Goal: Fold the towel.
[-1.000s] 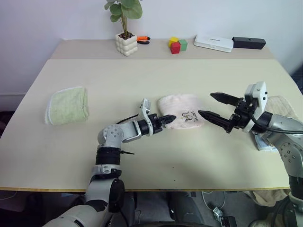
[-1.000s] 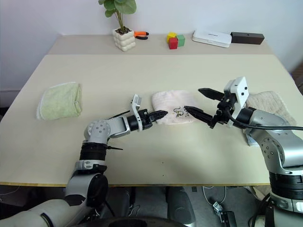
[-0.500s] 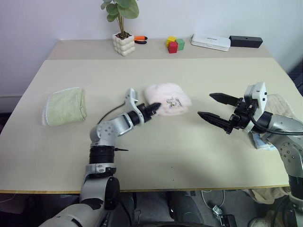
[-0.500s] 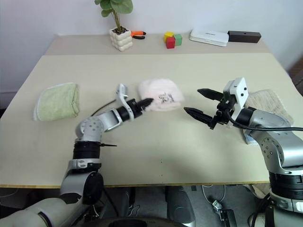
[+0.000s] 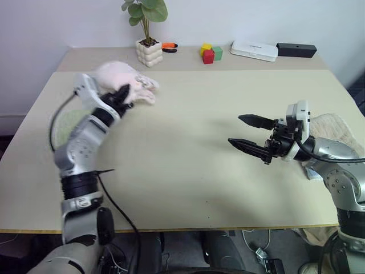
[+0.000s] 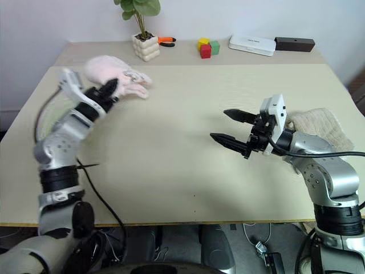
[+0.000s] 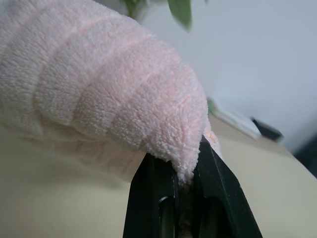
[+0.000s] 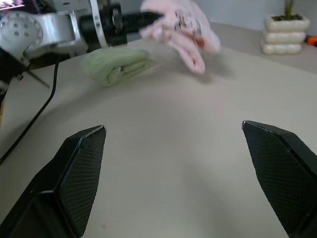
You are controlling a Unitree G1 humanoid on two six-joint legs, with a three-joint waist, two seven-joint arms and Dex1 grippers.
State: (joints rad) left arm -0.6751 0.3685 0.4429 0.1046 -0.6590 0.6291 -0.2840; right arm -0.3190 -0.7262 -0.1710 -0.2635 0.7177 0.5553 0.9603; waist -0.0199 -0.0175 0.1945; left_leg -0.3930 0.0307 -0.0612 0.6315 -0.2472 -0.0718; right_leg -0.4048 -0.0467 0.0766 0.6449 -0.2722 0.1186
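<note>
Holding the pale pink terry cloth towel (image 5: 122, 80) bunched in my clamped left gripper (image 5: 122, 93), raised off the desk (image 5: 188, 142) near the white potted plant (image 5: 149, 34); right gripper (image 5: 246, 133) spread wide, empty. Best lower it and keep the edges aligned.

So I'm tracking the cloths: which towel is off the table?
The pale pink towel, pinched in the left hand; the green and beige towels lie flat.

Towel (image 5: 122, 80) aloft, far-left above table (image 5: 188, 148)
</note>
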